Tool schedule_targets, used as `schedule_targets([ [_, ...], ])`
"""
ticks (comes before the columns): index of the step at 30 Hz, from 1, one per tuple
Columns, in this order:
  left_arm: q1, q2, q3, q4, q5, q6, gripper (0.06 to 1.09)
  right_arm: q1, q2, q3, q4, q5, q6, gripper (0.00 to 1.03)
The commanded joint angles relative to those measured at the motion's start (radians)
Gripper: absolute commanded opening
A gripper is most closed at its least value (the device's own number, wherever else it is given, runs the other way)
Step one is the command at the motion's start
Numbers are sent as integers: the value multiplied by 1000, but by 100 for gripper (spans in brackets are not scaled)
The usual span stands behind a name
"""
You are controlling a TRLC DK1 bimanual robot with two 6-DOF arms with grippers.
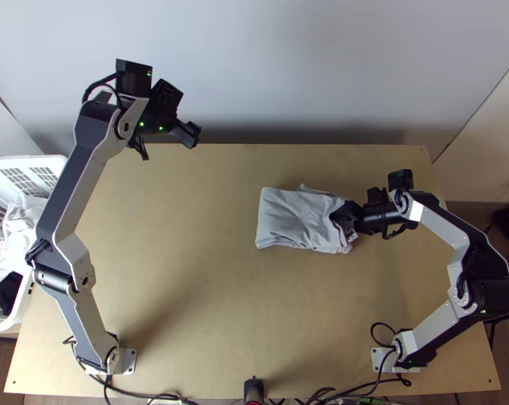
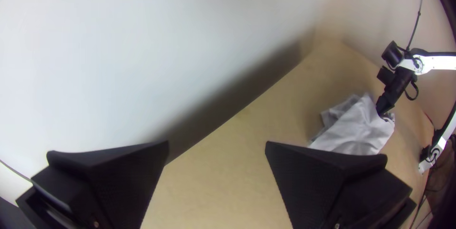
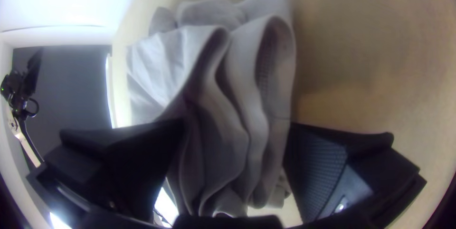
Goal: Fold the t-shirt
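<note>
Closest to me, black cables (image 1: 362, 391) ran along the near edge of the wooden table (image 1: 187, 304), with a small black device (image 1: 254, 390) about midway. Off the table's left side I had a white basket (image 1: 26, 160), holding white cloth (image 1: 18, 229) and a dark piece (image 1: 8, 294).

Further up, right of the middle, the grey t-shirt (image 1: 291, 216) lay on the table, folded into a compact, roughly rectangular bundle. Its left part was fairly smooth; its right end was looser, with several layers standing in open loops, and a bit of fabric poked out along its far side.

I had my right gripper (image 1: 340, 214) down at that loose end. Its fingers were spread, one on either side of the layered folds, and not pressed together.

Farthest out, my left gripper (image 1: 192, 137) hung near the table's far edge, on the left, well apart from the shirt. Its fingers were wide apart with nothing between them, angled towards the pale wall (image 1: 268, 67).
</note>
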Motion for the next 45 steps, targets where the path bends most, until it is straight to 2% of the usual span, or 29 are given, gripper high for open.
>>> schedule_targets([
  [1,-18,1,1,1,-12,-3,104,9,-51,-30,53,51,19,28],
  [2,-21,1,1,4,-14,-3,104,8,-58,-36,76,60,25,9],
  [3,-24,1,1,6,-15,-3,104,5,-61,-34,84,69,30,3],
  [10,-26,-5,7,7,-22,0,104,2,-57,-20,86,95,33,3],
  [18,-24,-29,7,-8,-28,2,104,-7,70,76,98,106,-4,3],
  [24,-34,-40,1,-14,-28,-3,104,-11,135,173,179,203,-86,3],
  [27,-37,-40,-2,-14,-28,-4,104,-35,184,245,187,214,-102,3],
  [35,-30,-45,-9,-14,-28,-7,104,-104,230,325,239,345,-121,3],
  [45,-14,-63,-19,-16,-28,-1,104,-253,317,401,247,395,-128,3],
])
